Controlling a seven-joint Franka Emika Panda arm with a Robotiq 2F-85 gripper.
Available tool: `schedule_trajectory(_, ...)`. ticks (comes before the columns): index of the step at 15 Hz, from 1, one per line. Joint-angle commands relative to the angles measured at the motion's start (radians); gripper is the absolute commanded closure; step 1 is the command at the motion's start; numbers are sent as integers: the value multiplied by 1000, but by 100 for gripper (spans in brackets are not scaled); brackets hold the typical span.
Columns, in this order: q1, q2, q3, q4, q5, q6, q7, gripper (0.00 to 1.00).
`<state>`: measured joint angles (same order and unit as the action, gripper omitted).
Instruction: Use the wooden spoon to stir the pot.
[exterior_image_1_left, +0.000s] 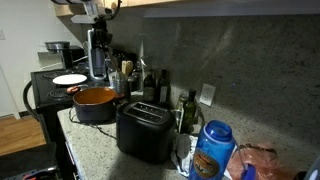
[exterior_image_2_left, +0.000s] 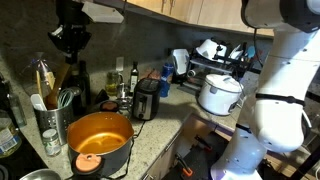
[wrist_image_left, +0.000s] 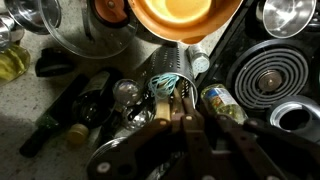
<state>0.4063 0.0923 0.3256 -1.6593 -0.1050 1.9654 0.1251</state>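
Wooden spoon (exterior_image_2_left: 42, 78) in its jar (exterior_image_2_left: 50, 118), held and being lifted.
Gripper (exterior_image_2_left: 70, 42) hangs at the jar's one o'clock, its jaws closed on the spoon; pot (exterior_image_2_left: 100, 140) sits at its five o'clock. A skewed lift could topple jar or bottles (exterior_image_2_left: 133, 80).

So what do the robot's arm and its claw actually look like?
The arm is glossy white, made of fat rounded segments with a thin dark seam where they meet. The gripper at its end is black. In the wrist view it shows as dark metal linkage bars ending in two slim fingers. No markings are readable, but a black cable loops up from the gripper.
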Motion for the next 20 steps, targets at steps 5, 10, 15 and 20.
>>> schedule_trajectory(5,-25,-157,7,-57,66,-99,-16,96)
schedule_trajectory(10,-44,-258,-2,-102,144,-142,-40,96)
schedule_trajectory(15,-72,-275,-35,-99,249,-341,-117,96)
schedule_trajectory(20,-102,-249,-62,-165,301,-388,-198,96)
